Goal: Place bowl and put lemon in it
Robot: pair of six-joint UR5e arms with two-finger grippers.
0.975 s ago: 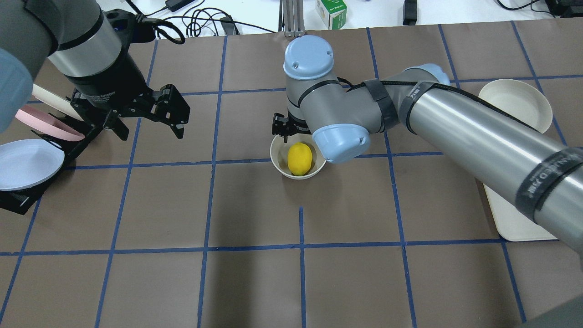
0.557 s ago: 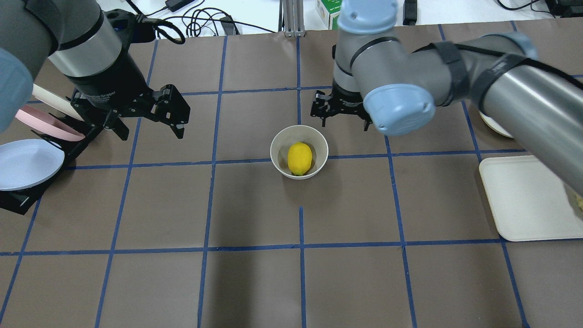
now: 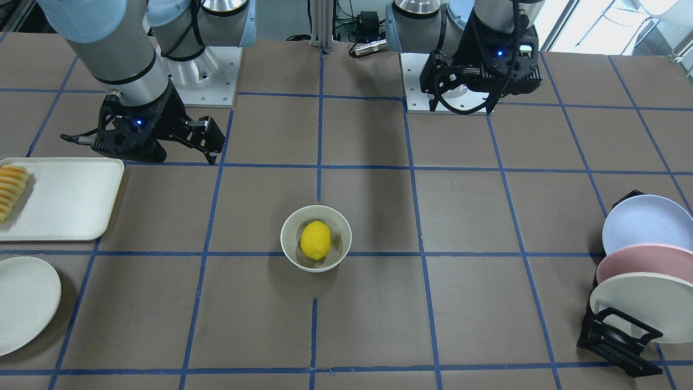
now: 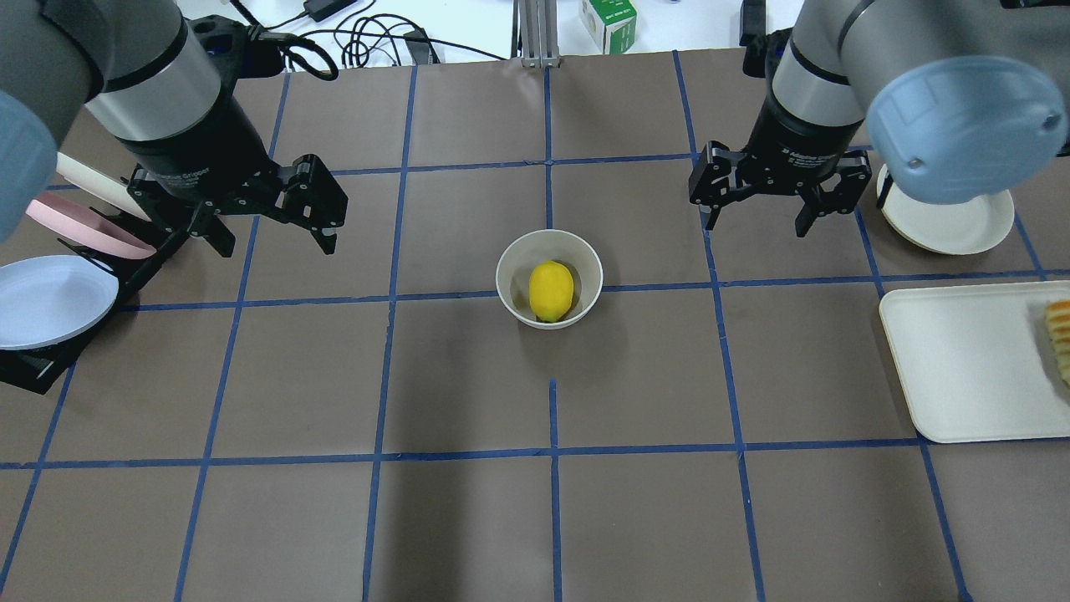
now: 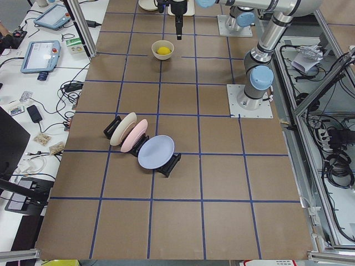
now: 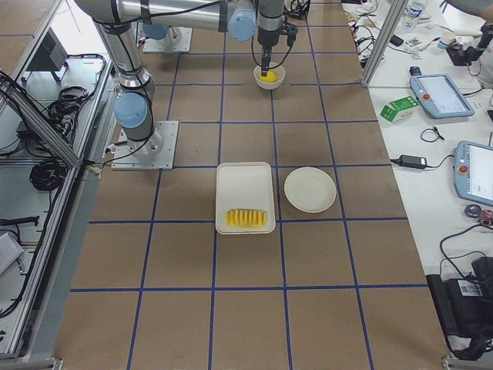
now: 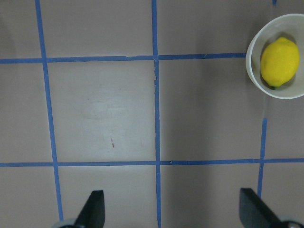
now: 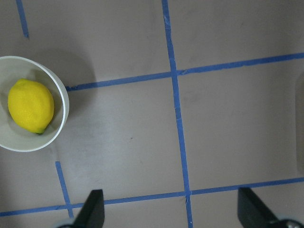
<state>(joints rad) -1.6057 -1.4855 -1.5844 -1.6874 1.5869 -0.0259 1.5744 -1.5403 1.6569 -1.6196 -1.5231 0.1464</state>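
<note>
Since 1.0 s ago: my right claw (image 4: 756,221) has left its place directly over the bowl and pulled back toward my right side. It now hangs above bare surface. My left claw (image 4: 276,238) has not shifted. Bowl and lemon have not shifted either.

Count:
- 1 bowl (image 4: 510,267), 1 lemon (image 4: 551,290).
- 3 plates standing on edge in 1 black rack (image 3: 617,341): blue plate (image 3: 644,222), pink plate (image 3: 639,262), off-white plate (image 3: 633,303).
- 1 flat plate (image 3: 21,303).
- 1 tray (image 3: 65,200) carrying 1 row of sliced food (image 3: 11,189).

Surface (image 4: 468,376): brown, marked into squares with blue tape. Beyond its far edge is a white bench with cables (image 4: 368,38) and a green-and-white carton (image 4: 608,21).

Right claw: fingers spread wide, nothing between them, touching nothing. The flat plate and tray lie just to its right.

Left claw: fingers also spread wide, empty, touching nothing. The rack sits to its left, partly under that arm.

Bowl: upright on the surface between my two claws, somewhat nearer the right one and well apart from both. Lemon: lying on its side inside the bowl, on the bottom.
</note>
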